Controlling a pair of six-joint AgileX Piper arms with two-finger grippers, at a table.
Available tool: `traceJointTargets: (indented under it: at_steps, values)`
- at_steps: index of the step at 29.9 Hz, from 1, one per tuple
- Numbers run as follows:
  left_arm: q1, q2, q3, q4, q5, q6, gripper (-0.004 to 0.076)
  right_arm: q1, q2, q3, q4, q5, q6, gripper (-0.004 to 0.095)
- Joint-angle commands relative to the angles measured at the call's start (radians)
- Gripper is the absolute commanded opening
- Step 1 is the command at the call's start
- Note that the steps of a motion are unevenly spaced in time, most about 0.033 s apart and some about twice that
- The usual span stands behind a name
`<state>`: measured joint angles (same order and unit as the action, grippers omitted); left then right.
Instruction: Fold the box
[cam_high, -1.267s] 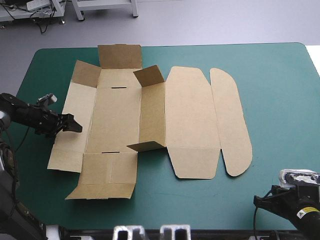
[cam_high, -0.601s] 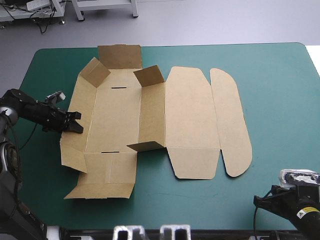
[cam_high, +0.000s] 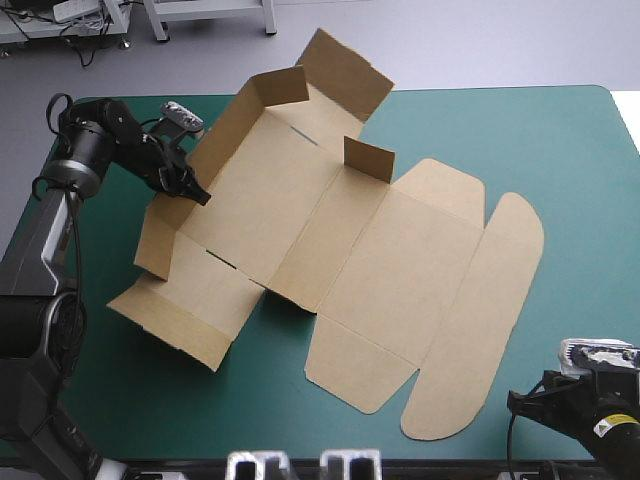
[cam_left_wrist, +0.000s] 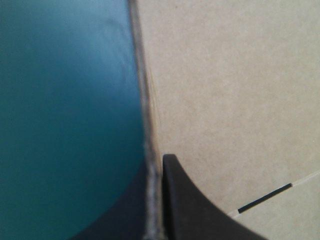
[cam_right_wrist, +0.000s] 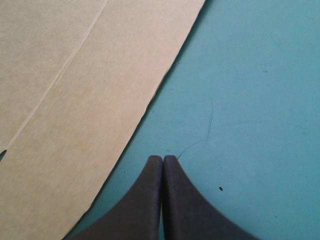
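- Teal-green desk (cam_high: 560, 150) and the brown box (cam_high: 330, 230) lies slewed across it, tray end toward 10 o'clock, rounded lid (cam_high: 480, 310) trailing out to 5 o'clock.
- Left hand (cam_high: 195, 190) at 10 o'clock, black fingers pinched on the edge of the long side wall (cam_high: 225, 135), and that wall is up off the cover!
- One corner tab (cam_high: 368, 158) stands upright too, near 12 o'clock.
- Right hand (cam_right_wrist: 163, 157) holds nothing, fingers pressed together, over bare cover just beside the lid's curved edge at 5 o'clock.
- My read: early going. One wall raised; the opposite wall, the end flaps and all the tucking look undone, and the lid lies flat.
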<state>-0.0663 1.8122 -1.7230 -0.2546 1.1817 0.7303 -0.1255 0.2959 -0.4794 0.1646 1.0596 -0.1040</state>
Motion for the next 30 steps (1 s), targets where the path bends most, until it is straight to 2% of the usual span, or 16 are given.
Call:
traceJointTargets:
  at_steps: [1, 14, 19, 26, 30]
  values:
    - [-0.070, -0.058, -0.080, -0.005, -0.095, 0.102, -0.0010, 0.003, 0.011, -0.021, 0.009, -0.052, -0.002, -0.0020]
    - [-0.303, -0.070, -0.145, 0.166, -0.266, 0.255, -0.0010, 0.003, 0.011, -0.021, 0.009, -0.052, -0.002, -0.0020]
    - [-0.375, -0.101, -0.145, 0.240, -0.274, 0.315, -0.0010, 0.003, 0.011, -0.021, 0.009, -0.054, -0.006, -0.0020]
    - [-0.525, -0.161, -0.143, 0.358, -0.327, 0.305, -0.0010, 0.003, 0.011, -0.046, 0.006, -0.058, -0.013, -0.0020]
    - [-0.620, -0.176, -0.143, 0.497, -0.340, 0.205, -0.0010, 0.003, 0.020, -0.107, 0.006, -0.058, -0.011, -0.0020]
